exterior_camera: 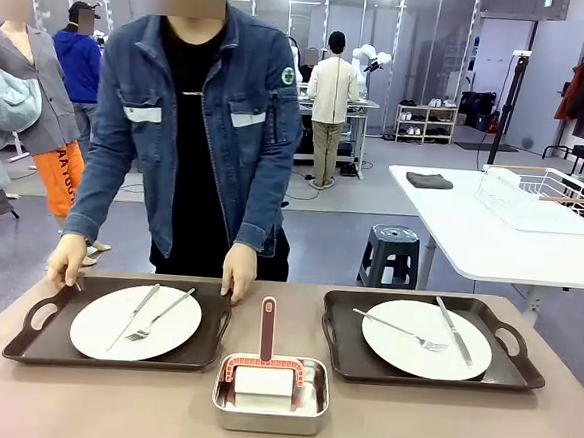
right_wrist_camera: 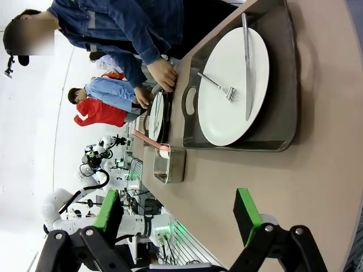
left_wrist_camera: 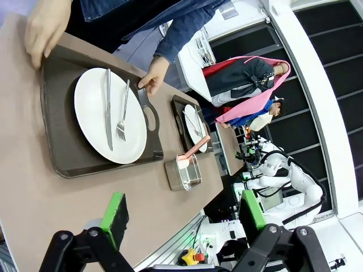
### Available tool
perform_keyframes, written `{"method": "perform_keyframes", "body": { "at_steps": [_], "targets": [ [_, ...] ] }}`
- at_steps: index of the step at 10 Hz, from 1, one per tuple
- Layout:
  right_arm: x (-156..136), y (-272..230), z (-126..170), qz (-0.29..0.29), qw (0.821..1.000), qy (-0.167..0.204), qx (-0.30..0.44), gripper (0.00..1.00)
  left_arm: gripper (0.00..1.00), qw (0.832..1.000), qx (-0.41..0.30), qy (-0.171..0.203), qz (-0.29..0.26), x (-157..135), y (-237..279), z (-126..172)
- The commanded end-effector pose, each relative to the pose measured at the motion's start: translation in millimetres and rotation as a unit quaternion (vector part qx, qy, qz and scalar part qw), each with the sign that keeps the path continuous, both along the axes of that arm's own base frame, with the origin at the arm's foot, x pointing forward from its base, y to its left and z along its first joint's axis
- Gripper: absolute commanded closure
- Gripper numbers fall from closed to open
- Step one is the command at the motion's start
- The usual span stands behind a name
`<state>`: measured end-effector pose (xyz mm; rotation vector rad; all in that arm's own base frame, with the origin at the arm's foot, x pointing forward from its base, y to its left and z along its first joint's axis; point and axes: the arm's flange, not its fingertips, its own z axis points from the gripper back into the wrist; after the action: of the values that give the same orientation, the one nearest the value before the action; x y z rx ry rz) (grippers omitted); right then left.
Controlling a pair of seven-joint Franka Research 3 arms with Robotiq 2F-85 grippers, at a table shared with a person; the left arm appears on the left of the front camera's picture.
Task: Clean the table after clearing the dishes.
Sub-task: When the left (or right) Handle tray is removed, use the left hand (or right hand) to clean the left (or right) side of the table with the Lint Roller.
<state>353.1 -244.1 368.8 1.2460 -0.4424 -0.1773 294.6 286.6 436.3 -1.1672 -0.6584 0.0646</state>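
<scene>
Front view: person (exterior_camera: 193,122) grips the left tray (exterior_camera: 38,337); the right tray (exterior_camera: 341,348) lies toward our open right hand (right_wrist_camera: 178,209), left hand (left_wrist_camera: 184,211) open too.

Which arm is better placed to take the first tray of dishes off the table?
Right, probably. The person's hands hold the left tray, while the right tray sits untouched, nearest in the right wrist view, with that arm's jaws open.

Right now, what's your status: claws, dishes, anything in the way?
Left gripper, right gripper open, empty. Round white plates sit on dark brown trays, beige table. Person's hands on left tray; steel pan between trays.
</scene>
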Motion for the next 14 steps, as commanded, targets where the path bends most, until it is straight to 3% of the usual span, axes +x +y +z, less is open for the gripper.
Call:
{"method": "perform_keyframes", "body": {
  "at_steps": [1, 12, 14],
  "targets": [
    [-1.5, -0.6, 2.8, 0.0, 1.0, 0.0, 0.006, 0.0, 0.0, 1.0, 0.0, -0.004, 0.002, -2.0, 1.6, 0.6],
    [-1.5, -0.6, 2.8, 0.0, 1.0, 0.0, 0.006, 0.0, 0.0, 1.0, 0.0, 0.0, 0.0, 0.0, 0.0, 0.0],
    [-1.5, -0.6, 2.8, 0.0, 1.0, 0.0, 0.006, 0.0, 0.0, 0.988, 0.13, -0.059, -0.065, 3.1, -43.1, 53.5]
  ]
}}
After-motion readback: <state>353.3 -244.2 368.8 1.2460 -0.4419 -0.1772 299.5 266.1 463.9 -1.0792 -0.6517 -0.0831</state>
